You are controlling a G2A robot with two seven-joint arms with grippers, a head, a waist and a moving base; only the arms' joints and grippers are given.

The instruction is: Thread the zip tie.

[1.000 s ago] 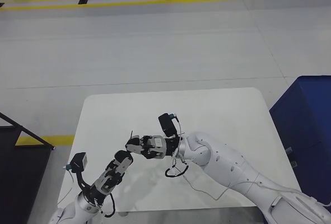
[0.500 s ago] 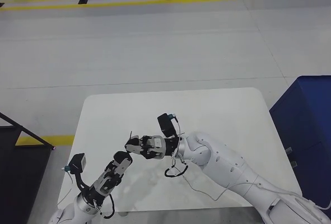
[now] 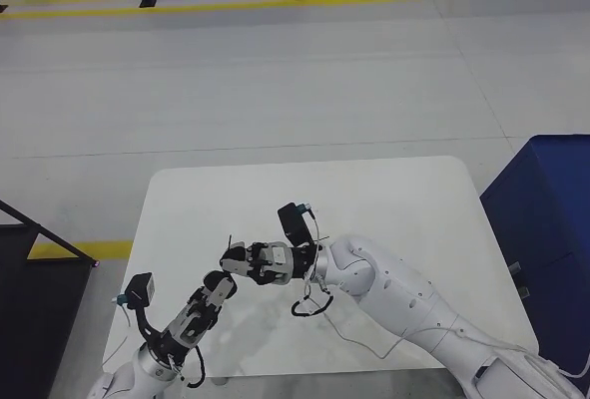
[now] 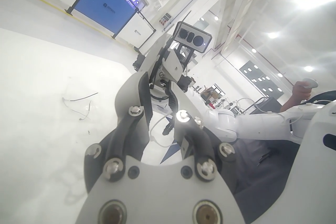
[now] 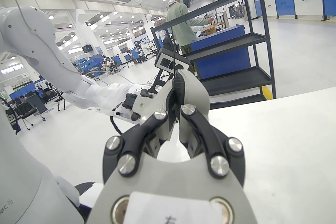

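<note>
White counter [image 3: 394, 199] from above: right pincer [image 3: 232, 261] and left pincer [image 3: 225, 283] meet tip to tip (left of the middle), a thin black zip tie [image 3: 231, 241] sticking up there. Left wrist: own fingers slightly spread. Right wrist: own fingers pressed together on the zip tie.

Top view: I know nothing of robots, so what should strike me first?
Two white arms meet tip to tip over the left half of the white table. The right tool and the left tool face each other, close together. A thin black zip tie juts from the right tool, which is shut on it.
</note>
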